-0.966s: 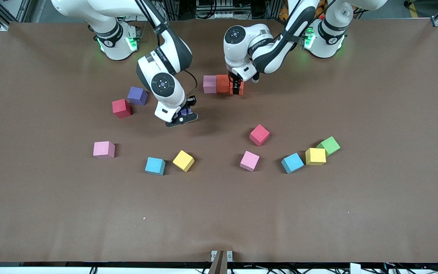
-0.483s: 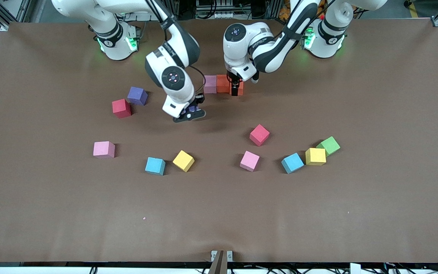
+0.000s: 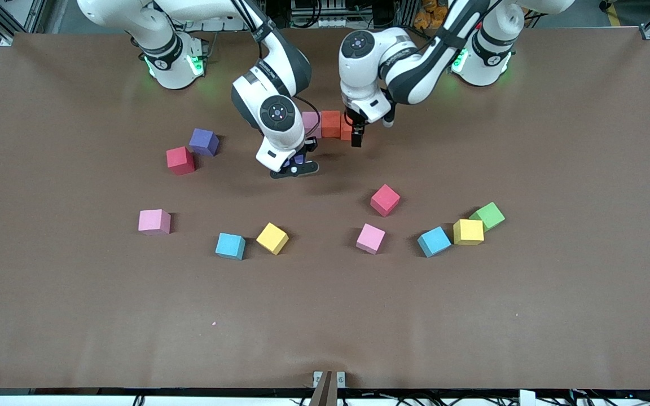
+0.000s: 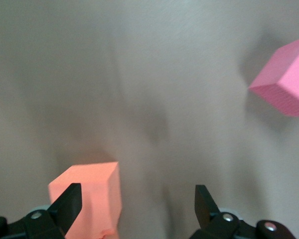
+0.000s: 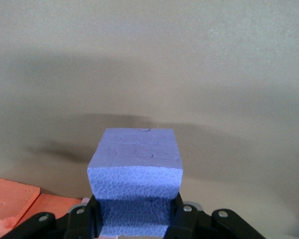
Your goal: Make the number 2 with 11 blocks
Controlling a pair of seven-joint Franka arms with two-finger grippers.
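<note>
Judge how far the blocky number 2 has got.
Done: a row of pink foam cube, orange foam cube, second orange cube. In hand: the right claw grips a purple foam cube; the open left claw hangs over the row. Left: eight places unfilled.

The blocks (image 3: 382,199) look like soft foam, dull and not shiny. The purple block (image 5: 134,174) has a bumpy, pebbly skin with little dents on top. The orange block (image 4: 92,191) looks smoother. The table (image 3: 325,316) has a brown cover, flat and dull like cloth or paper. The arms (image 3: 280,107) are shiny white plastic with black parts.
</note>
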